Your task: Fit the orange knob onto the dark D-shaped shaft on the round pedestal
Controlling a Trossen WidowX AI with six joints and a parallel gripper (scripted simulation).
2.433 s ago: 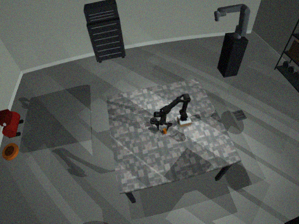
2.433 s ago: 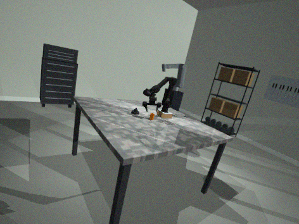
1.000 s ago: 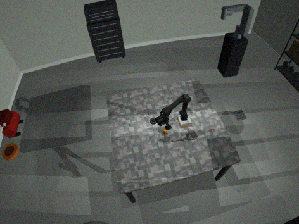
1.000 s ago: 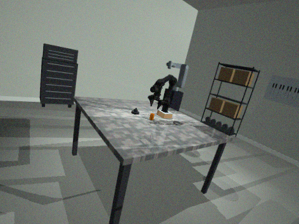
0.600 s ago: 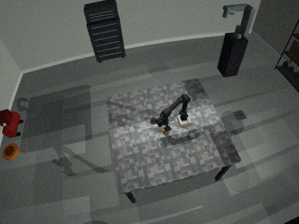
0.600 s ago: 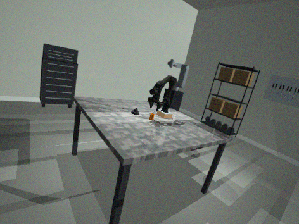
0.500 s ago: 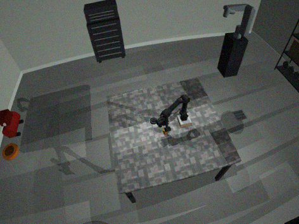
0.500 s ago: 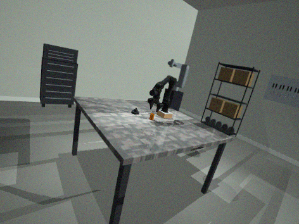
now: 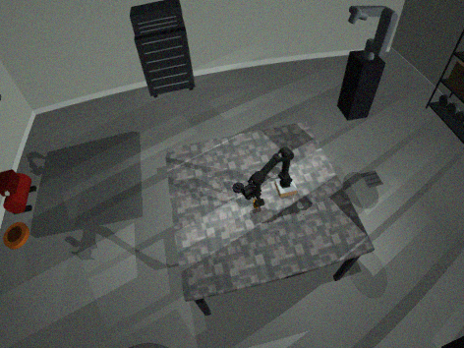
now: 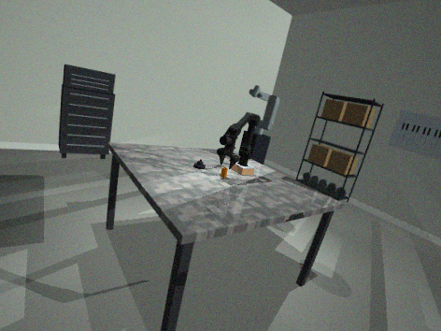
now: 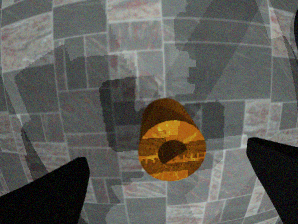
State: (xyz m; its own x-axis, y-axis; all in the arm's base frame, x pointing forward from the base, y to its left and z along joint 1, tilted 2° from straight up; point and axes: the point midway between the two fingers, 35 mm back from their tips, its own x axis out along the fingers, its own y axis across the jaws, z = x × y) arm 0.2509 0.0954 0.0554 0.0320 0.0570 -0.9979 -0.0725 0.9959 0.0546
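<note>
A square table point(image 9: 305, 256) with a mottled grey stone-patterned top stood on dark legs in the middle of a grey floor. On it, a black jointed arm point(image 9: 271, 169) rose from a pale tan block base point(image 9: 291, 193) and reached down toward the table's centre, where its gripper point(image 9: 256, 201) stood spread open over a small orange knob point(image 9: 255, 203). A black drawer cabinet point(image 9: 161, 46) stood against the far wall. A dark pedestal with a grey arm point(image 9: 363, 84) stood further right. A red cart point(image 9: 15, 191) and an orange round bowl point(image 9: 17, 235) lay at the left wall.
</note>
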